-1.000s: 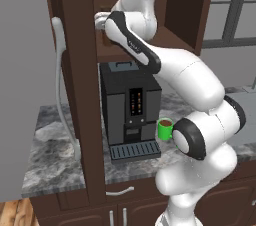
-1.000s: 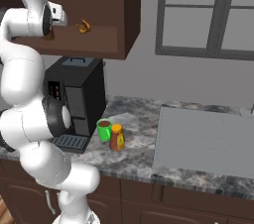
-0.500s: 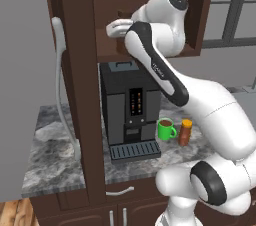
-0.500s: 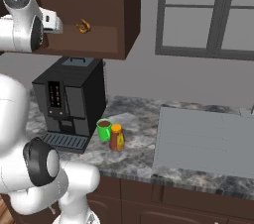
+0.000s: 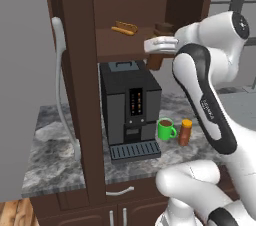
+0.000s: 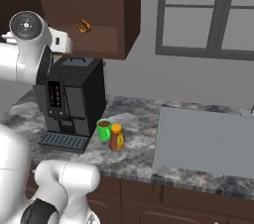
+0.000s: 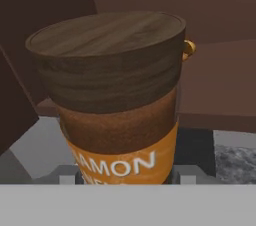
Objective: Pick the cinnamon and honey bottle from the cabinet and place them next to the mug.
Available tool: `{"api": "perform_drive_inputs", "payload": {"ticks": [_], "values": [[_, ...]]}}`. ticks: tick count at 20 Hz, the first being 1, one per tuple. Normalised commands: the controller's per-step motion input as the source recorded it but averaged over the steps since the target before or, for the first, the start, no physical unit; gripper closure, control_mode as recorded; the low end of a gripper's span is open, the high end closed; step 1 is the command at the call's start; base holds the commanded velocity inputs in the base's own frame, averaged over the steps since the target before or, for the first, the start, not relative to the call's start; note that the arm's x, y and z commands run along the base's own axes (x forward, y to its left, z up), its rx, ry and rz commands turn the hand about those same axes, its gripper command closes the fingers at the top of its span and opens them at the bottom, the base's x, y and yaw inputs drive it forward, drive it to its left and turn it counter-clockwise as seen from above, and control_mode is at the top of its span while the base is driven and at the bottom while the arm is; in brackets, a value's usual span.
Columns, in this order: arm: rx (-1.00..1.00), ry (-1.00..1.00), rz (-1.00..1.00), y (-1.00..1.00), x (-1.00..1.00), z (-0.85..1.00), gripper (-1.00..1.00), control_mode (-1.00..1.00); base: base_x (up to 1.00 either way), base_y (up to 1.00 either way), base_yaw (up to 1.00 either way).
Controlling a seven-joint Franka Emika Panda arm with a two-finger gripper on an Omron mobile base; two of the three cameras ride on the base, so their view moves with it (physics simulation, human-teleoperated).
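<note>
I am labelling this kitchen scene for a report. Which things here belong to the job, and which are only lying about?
Belong to the job:
cinnamon, held in the gripper
honey bottle, already beside the mug
cabinet

Only lying about:
coffee machine
golden piece on the cabinet shelf

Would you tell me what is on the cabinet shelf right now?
On the cabinet shelf lies a small tan-golden piece. The gripper holds the cinnamon at the shelf's edge; the arm covers whether it touches the shelf.

You have: grey wall (image 6: 149,77), dark-framed window (image 6: 206,15), speckled granite counter (image 6: 136,156), black coffee machine (image 5: 131,105), wood floor (image 5: 12,212).
</note>
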Motion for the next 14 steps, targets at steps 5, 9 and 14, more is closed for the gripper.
{"api": "perform_drive_inputs", "payload": {"ticks": [5, 9, 14], "values": [[0.0, 0.0, 0.09, -0.9, -0.76, -0.18, 1.0, -1.0, 0.0, 0.0, 0.0], [0.0, 0.0, 0.14, -0.92, -0.69, -0.25, 1.0, -1.0, 0.0, 0.0, 0.0], [0.0, 0.0, 0.2, -1.0, -0.45, -0.46, 1.0, -1.0, 0.0, 0.0, 0.0]]}}
